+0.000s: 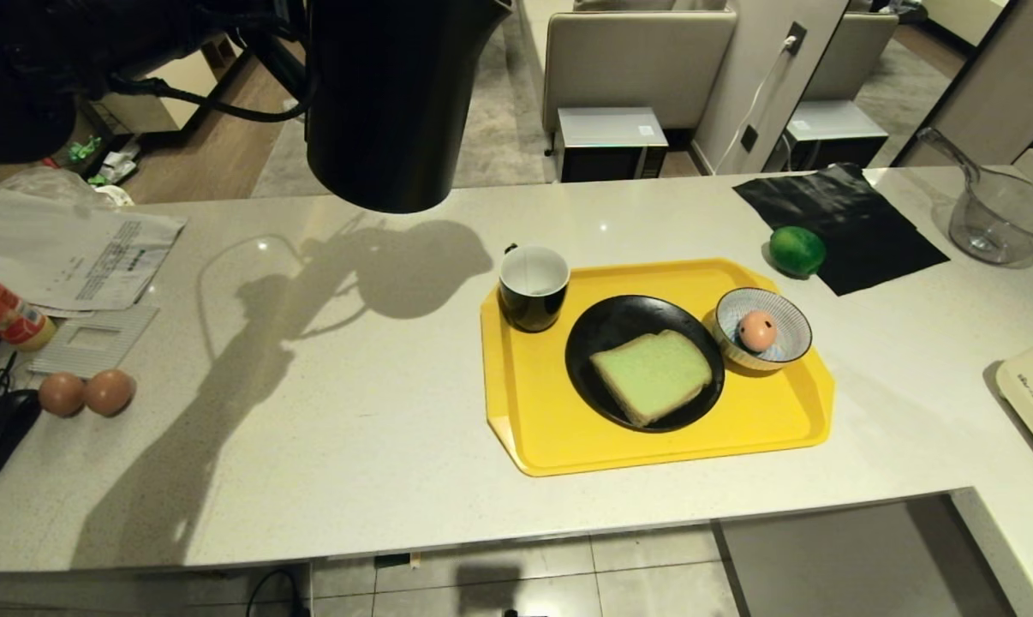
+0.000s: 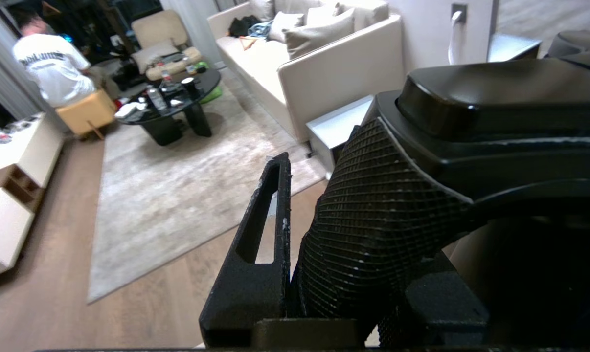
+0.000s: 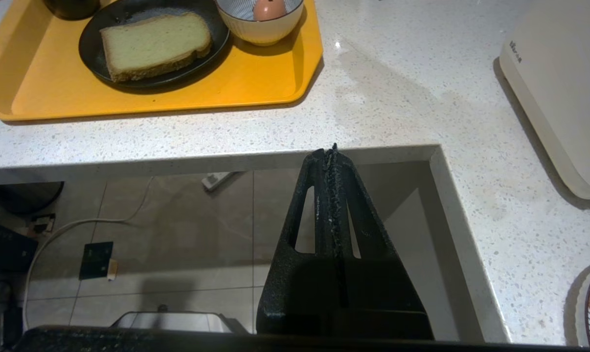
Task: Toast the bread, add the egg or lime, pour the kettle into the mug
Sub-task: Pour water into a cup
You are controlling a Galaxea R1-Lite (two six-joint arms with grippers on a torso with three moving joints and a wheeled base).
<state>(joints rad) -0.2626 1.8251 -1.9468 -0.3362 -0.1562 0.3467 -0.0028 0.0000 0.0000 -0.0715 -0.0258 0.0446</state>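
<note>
The yellow tray (image 1: pixel 516 428) sits mid-table (image 1: pixel 354 446). Left of it the table lies bare as far as two brown eggs (image 1: pixel 86 392) and papers (image 1: pixel 71 257) at the far left. On the tray, the mug (image 1: pixel 533 287), plate (image 1: pixel 594 343) and striped bowl (image 1: pixel 782 338) crowd together. The kettle (image 1: pixel 392 103) hangs above the table behind the tray's left end. The lime (image 1: pixel 797 250) lies just behind its right corner.

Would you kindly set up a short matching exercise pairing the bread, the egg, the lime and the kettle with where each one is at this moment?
Things:
1. bread
2. egg
3. lime
4. kettle

Places:
A. on the counter, at the edge of the black mat
B. held up in the air by the left gripper
C. on the black plate on the yellow tray
D. in the striped bowl

Pairs: 1-C, 2-D, 3-A, 4-B
</note>
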